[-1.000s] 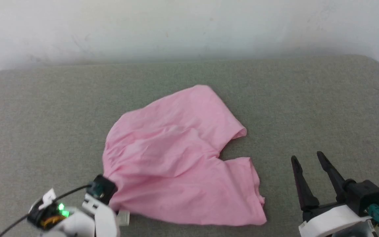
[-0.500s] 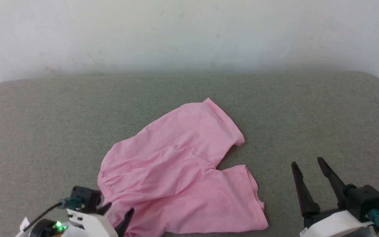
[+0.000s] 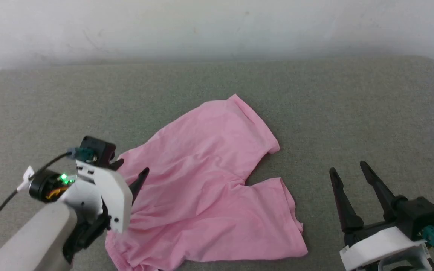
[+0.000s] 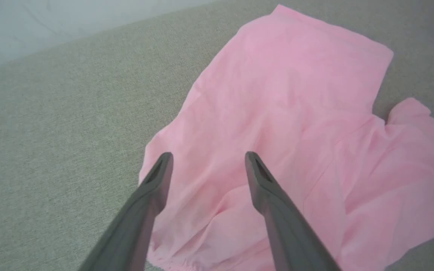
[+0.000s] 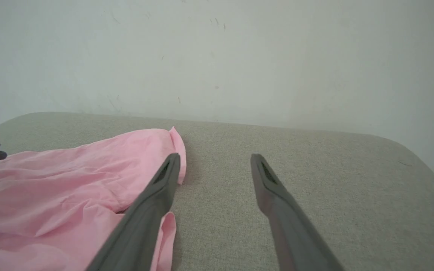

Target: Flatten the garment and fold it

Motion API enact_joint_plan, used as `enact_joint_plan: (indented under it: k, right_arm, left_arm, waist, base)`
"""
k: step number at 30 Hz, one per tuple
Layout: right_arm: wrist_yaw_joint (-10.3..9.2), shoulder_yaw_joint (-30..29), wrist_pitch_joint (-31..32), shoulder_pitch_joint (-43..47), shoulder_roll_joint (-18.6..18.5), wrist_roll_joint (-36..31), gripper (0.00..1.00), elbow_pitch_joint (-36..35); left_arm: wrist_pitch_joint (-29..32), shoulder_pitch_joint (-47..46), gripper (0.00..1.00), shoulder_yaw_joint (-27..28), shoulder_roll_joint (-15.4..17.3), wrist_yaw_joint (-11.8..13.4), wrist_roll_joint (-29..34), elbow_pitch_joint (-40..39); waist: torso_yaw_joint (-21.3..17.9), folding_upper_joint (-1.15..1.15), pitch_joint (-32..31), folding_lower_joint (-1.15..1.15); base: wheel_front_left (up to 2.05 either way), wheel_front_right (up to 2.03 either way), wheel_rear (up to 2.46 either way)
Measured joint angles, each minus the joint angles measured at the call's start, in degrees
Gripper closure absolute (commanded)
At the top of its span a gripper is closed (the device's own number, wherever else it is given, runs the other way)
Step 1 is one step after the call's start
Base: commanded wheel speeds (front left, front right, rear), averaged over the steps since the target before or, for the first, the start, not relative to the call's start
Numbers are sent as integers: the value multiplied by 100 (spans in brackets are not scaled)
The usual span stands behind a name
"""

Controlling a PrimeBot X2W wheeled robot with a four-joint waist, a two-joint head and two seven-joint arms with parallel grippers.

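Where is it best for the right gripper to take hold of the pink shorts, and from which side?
Probably the near leg's hem on the shorts, coming from the robot's right: that edge faces the open right gripper, lies free, and looks slightly wavy, so pinching it should be easy.

Bright, diffuse, even light. A faint shadow hugs the garment [image 3: 209,180] along its right edge, and a dim band runs along the foot of the wall [image 3: 217,30]. The left wrist view looks slightly blurred.

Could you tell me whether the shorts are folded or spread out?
Spread out: the garment lies unfolded and wrinkled, both legs showing apart.
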Motion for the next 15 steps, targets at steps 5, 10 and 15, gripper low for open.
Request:
enact_joint_plan:
  k: [5,10,15]
  right_arm:
    - [0,19,-15,-174,-46,4,0,27]
    - [0,82,-32,-330,-67,5,0,64]
    - [0,103,-66,-433,-90,18,0,168]
  left_arm:
    - [64,-758,0,-208,-431,-581,7,984]
    - [215,-1475,0,-506,-704,-989,78,1824]
    - [617,-1897,100,-873,-867,-1169,113,2568]
  waist:
    - [-95,0,267,0]
    - [-188,0,525,0]
    - [-300,0,725,1]
  base:
    - [0,0,0]
    - [0,0,0]
    - [0,0,0]
